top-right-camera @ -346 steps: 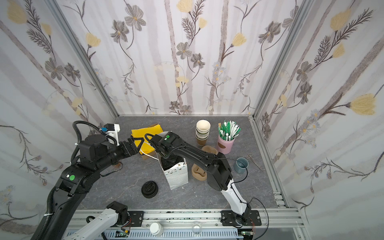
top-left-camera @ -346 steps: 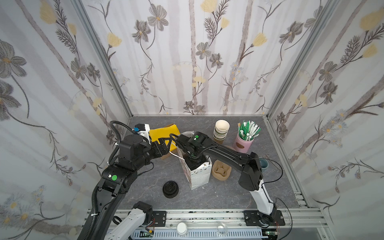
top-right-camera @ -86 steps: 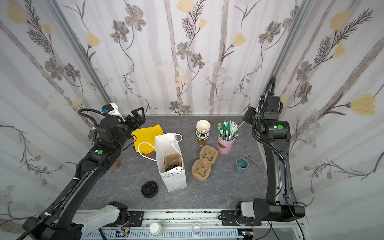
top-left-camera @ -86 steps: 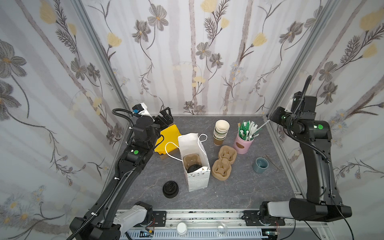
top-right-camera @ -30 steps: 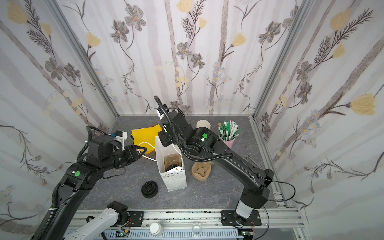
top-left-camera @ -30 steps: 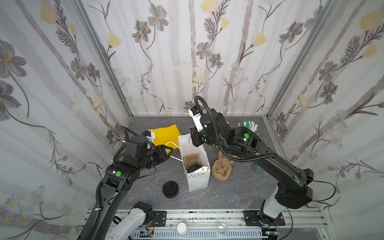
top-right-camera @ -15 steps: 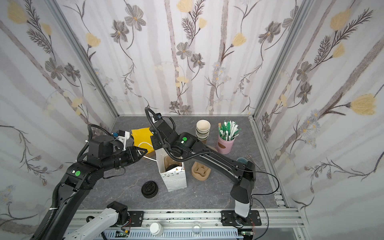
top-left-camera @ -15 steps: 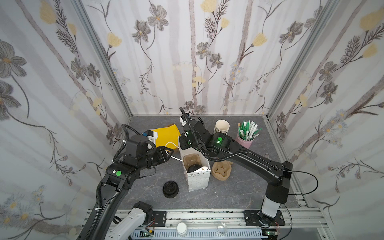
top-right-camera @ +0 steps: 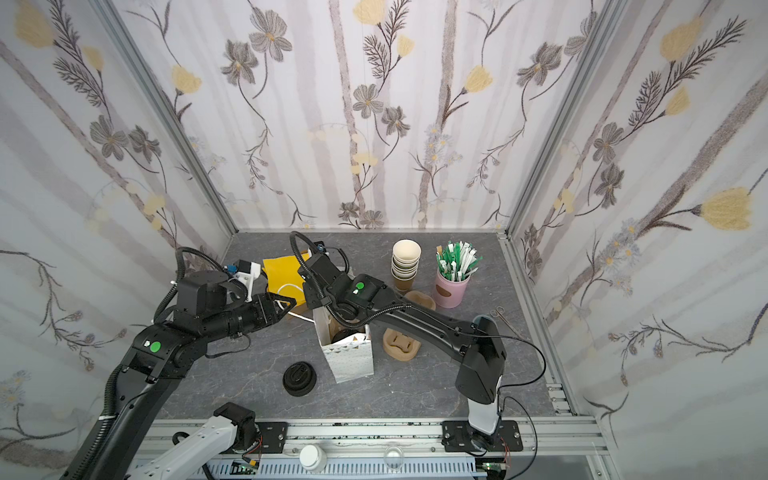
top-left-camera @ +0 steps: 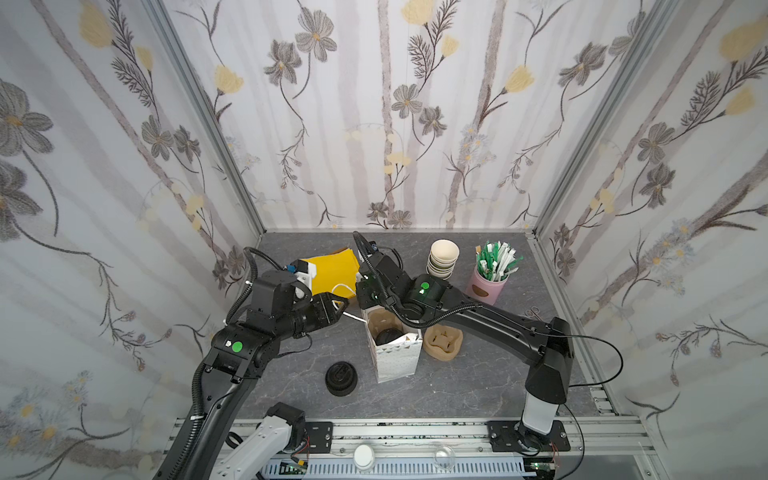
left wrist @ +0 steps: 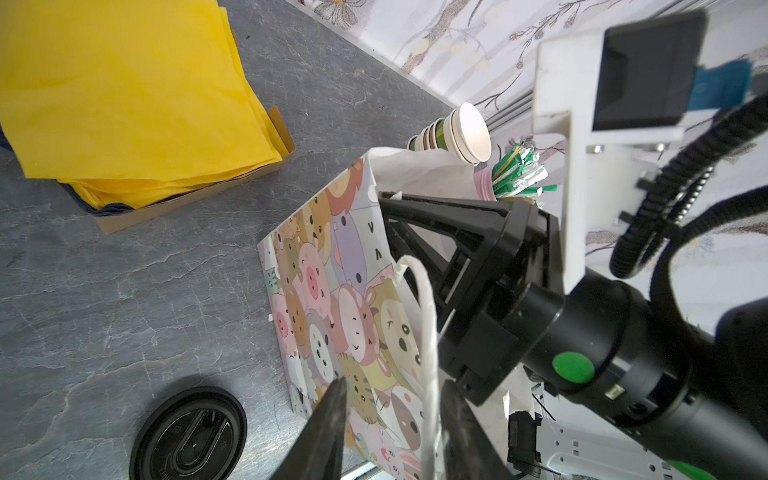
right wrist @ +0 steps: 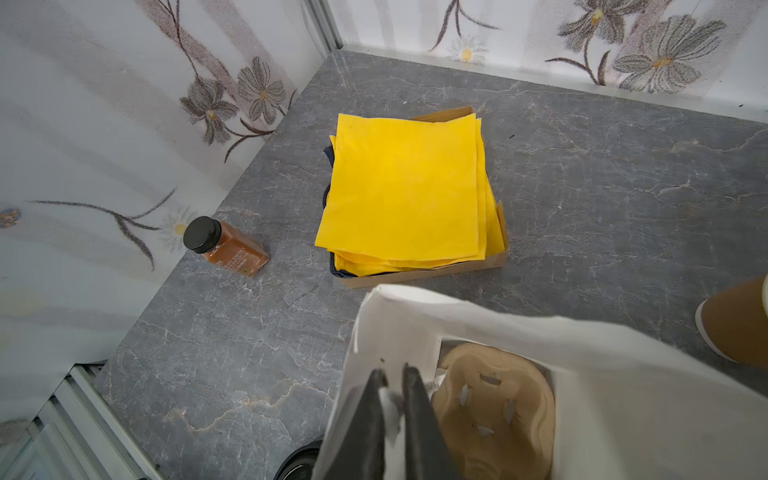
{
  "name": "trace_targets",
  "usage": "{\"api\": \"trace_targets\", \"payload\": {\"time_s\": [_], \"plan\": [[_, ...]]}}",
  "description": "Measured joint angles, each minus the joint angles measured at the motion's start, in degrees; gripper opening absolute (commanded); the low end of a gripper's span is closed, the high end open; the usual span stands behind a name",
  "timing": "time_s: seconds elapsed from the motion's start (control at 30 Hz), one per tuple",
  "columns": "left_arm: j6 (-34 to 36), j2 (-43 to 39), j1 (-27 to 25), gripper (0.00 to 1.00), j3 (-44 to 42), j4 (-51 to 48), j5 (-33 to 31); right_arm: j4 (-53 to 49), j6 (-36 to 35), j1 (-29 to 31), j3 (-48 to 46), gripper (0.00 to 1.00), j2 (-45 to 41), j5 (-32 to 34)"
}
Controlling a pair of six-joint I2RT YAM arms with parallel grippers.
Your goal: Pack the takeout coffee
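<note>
Grey marbled tabletop (top-left-camera: 457,395), floral walls on three sides. Items as you find them:

- Your left gripper (left wrist: 393,386): jaws apart. The white cord handle (left wrist: 428,324) of the paper bag (left wrist: 332,311) runs between the fingers, unclamped.
- Your right gripper (right wrist: 393,374): jaws narrow, straddling the bag's rim. You cannot tell whether they pinch it.
- Paper bag: upright, mouth open, mid-table, cartoon animals on one side.
- Takeout coffee (top-left-camera: 388,336): inside the bag, black lid up, seated in a pulp carrier (right wrist: 494,407).
- Just beside the bag: second pulp carrier (top-left-camera: 442,343) and black lid stack (top-left-camera: 340,378).
- Behind the bag: yellow napkins (top-left-camera: 332,270) in a cardboard tray.
- Farther back: lidless cup stack (top-left-camera: 442,259) and pink sachet holder (top-left-camera: 488,284).
- Near a wall: spice bottle (right wrist: 226,245).
</note>
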Motion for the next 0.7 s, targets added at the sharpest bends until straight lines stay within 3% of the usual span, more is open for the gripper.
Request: {"api": "trace_targets", "payload": {"time_s": [0.13,0.3,0.5,0.7], "plan": [[0.0,-0.1,0.0,0.49,0.0,0.0,-0.1,0.0,0.2,0.0,1.3,0.52,-0.6,-0.5],[0.0,-0.8,0.0,0.59,0.3,-0.4,-2.0,0.0,0.2,0.0,3.1,0.62,-3.8,-1.1],[-0.4,-3.7,0.0,0.69,2.7,-0.6,-7.2,0.0,-0.1,0.0,5.5,0.63,-8.8,-3.3],[-3.0,-6.5,0.0,0.7,4.7,-0.4,-18.7,1.5,-1.1,0.0,5.5,0.62,-15.1,-4.5]]}}
